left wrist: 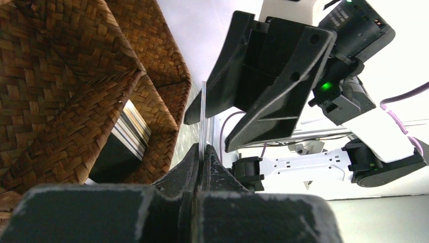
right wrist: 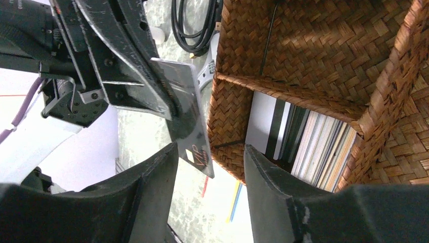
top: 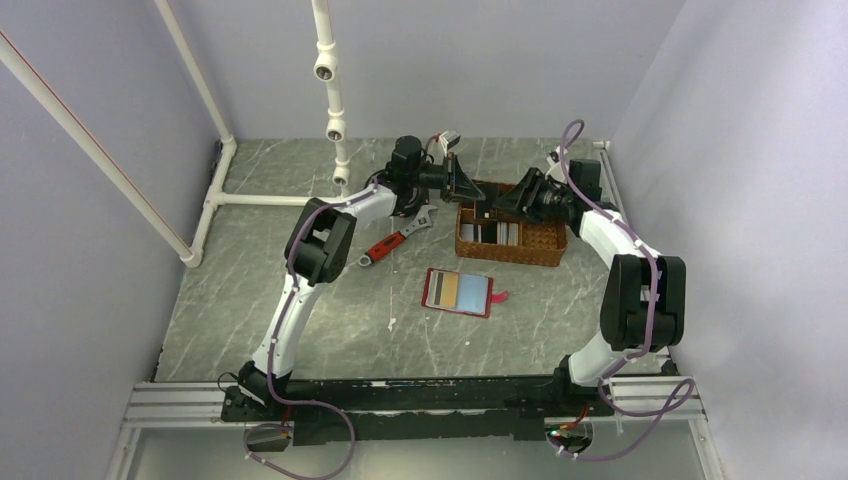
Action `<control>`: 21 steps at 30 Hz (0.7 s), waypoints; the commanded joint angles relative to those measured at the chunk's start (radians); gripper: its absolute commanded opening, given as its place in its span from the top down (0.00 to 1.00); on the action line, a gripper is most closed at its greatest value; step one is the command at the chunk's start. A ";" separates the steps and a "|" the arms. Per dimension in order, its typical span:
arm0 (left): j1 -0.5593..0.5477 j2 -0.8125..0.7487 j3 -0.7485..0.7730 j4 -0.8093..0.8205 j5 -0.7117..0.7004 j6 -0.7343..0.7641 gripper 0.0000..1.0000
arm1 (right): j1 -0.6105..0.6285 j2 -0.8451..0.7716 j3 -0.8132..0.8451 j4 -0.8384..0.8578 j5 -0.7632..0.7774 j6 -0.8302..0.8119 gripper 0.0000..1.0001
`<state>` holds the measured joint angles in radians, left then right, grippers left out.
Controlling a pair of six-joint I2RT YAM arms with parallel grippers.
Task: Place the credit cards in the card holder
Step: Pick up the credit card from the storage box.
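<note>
While one silvery credit card (right wrist: 189,119) is clamped by the closed left end effector (left wrist: 202,154) above the near-left corner of the wicker basket (top: 510,260), the right end effector (right wrist: 210,152) is closing, with a finger on either side of the card's free end and a gap visible on both sides. The card is thus judged to be carried by the left arm alone. Its long axis is directed from the left fingers toward the right ones, and its edge is turned to the left wrist camera. The card holder (top: 458,292) is laid open on the desk (top: 312,335), well apart from both end effectors and toward the arm bases. It lies almost straight back from the left end effector, which is the nearer of the two. Its long side is set across the desk, and a tan and a pale blue card are seen on it. More cards (right wrist: 308,142) are stacked on edge in a basket compartment.
</note>
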<state>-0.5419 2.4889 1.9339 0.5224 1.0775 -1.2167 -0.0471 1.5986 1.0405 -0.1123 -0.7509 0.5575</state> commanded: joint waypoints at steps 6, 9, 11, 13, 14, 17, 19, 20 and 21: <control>-0.006 -0.006 0.032 -0.067 -0.010 0.076 1.00 | 0.041 -0.022 0.068 0.000 0.011 -0.049 0.63; -0.006 -0.005 0.030 -0.057 -0.005 0.070 1.00 | 0.041 -0.013 0.077 -0.008 0.010 -0.053 0.63; -0.006 -0.004 0.030 -0.049 -0.002 0.064 1.00 | 0.041 0.000 0.079 -0.013 0.017 -0.055 0.62; -0.006 -0.006 0.027 -0.056 -0.005 0.069 1.00 | 0.041 0.006 0.081 -0.015 0.018 -0.060 0.62; -0.005 -0.006 0.027 -0.063 -0.007 0.074 1.00 | 0.041 0.006 0.081 -0.013 0.016 -0.058 0.62; -0.006 -0.002 0.028 -0.076 -0.010 0.079 1.00 | 0.041 -0.001 0.080 -0.010 0.021 -0.056 0.65; -0.006 0.001 0.029 -0.085 -0.013 0.080 1.00 | 0.041 -0.007 0.082 -0.008 0.017 -0.057 0.68; -0.006 0.003 0.030 -0.087 -0.014 0.080 1.00 | 0.041 -0.010 0.082 -0.005 0.014 -0.055 0.70; -0.006 0.004 0.029 -0.089 -0.016 0.080 1.00 | 0.041 -0.014 0.082 -0.004 0.012 -0.054 0.73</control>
<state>-0.5419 2.4889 1.9339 0.4351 1.0733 -1.1637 -0.0086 1.6035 1.0729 -0.1425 -0.7315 0.5152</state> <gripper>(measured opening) 0.021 0.310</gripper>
